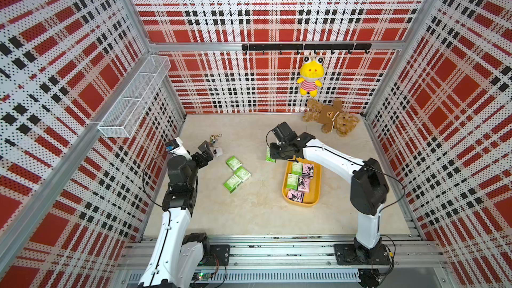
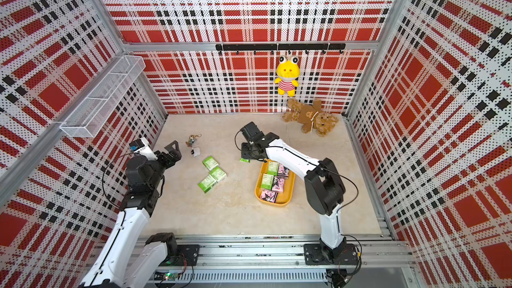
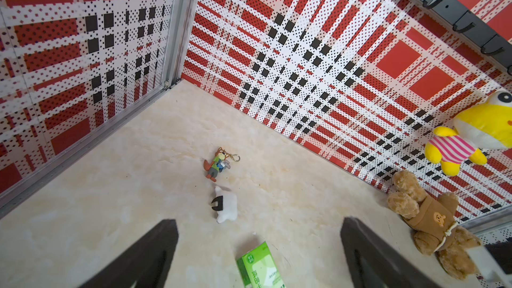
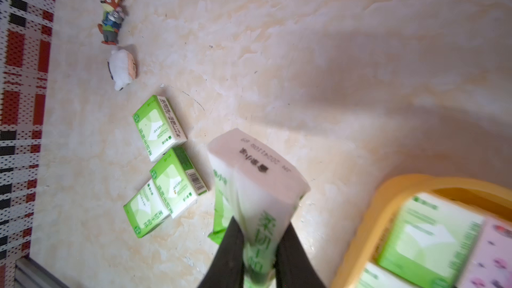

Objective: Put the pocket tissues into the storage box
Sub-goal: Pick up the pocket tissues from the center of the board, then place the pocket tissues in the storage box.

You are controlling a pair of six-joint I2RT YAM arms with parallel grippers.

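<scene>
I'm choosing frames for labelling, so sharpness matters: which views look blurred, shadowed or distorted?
Right wrist view: the storage box and its packets are smeared by blur, the held green packet is soft where it is gripped, and a broad shadow crosses the table. Left wrist view: sharp, evenly lit, down to the keychain. In both top views: sharp, but the wide lens splays the walls outward.

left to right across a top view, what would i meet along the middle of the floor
small white plush toy → three loose green-and-white tissue packets → one more green-and-white tissue packet, pinched in the right gripper → shallow yellow-orange plastic tray with packets inside
</scene>
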